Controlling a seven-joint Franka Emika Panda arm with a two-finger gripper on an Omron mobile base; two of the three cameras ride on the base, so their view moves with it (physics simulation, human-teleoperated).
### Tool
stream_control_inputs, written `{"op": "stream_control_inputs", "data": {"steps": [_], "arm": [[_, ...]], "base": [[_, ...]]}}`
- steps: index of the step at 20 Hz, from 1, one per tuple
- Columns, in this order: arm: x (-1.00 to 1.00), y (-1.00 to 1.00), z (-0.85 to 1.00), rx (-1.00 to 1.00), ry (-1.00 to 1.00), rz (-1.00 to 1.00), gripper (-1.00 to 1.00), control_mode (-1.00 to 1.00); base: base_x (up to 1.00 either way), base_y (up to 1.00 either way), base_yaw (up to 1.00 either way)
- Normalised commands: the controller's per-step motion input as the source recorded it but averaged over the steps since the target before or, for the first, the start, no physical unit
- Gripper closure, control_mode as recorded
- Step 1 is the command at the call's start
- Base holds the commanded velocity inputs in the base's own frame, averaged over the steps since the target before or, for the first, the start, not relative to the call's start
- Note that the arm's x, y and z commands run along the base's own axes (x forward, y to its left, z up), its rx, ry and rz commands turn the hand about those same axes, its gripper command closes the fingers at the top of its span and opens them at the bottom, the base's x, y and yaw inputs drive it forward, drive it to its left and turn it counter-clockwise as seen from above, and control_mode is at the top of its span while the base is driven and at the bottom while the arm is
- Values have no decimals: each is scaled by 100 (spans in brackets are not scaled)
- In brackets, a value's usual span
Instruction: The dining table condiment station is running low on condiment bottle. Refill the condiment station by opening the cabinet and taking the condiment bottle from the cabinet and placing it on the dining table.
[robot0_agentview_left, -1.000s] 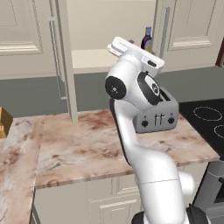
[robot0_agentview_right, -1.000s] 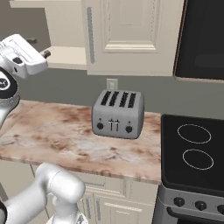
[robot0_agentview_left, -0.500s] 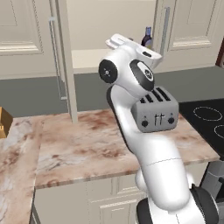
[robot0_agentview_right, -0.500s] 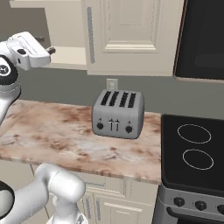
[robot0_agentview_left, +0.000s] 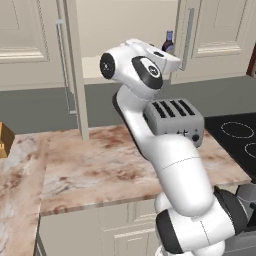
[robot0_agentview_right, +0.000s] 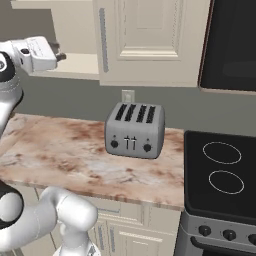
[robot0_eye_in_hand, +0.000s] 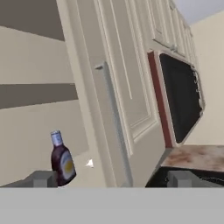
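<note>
The cabinet (robot0_agentview_left: 210, 35) stands with its left door (robot0_agentview_left: 75, 75) swung open and its right door shut. Upright on its bare shelf (robot0_agentview_left: 95, 70), at the right end, is the condiment bottle (robot0_agentview_left: 168, 42), dark maroon with a pale cap. My gripper (robot0_agentview_left: 172, 60) hovers just in front of the shelf, level with it and pointing to the right of the bottle. In the hand view the bottle (robot0_eye_in_hand: 61, 159) sits just above the left fingertip (robot0_eye_in_hand: 41, 178), and my gripper (robot0_eye_in_hand: 113, 178) is open and holds nothing. The right base view has my gripper (robot0_agentview_right: 59, 56) at the shelf's front edge. The dining table is out of view.
A silver toaster (robot0_agentview_right: 135, 131) stands on the marble counter (robot0_agentview_right: 60, 150) below the cabinet. A black stove (robot0_agentview_right: 220, 175) lies to the right, with a dark microwave (robot0_agentview_right: 235, 45) above it. The shut door's bar handle (robot0_eye_in_hand: 111, 122) is close to the right of the bottle.
The arm's upper links have swung left, and the hand has risen slightly toward the shelf. The jaws stay open and the bottle has not moved.
</note>
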Motion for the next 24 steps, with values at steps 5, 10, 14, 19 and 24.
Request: {"op": "stream_control_inputs", "data": {"steps": [5,10,14,19,24], "arm": [[12,-18,-10,0,13,-17,-100,-100],[40,-3,-1,0,4,-13,-100,-100],[24,-9,-1,0,3,-13,-100,-100],[6,-33,-9,0,4,-12,-100,-100],[36,-12,-2,0,3,-13,-100,-100]], "base": [[0,0,0],[0,0,0],[0,0,0],[0,0,0],[0,0,0]]}}
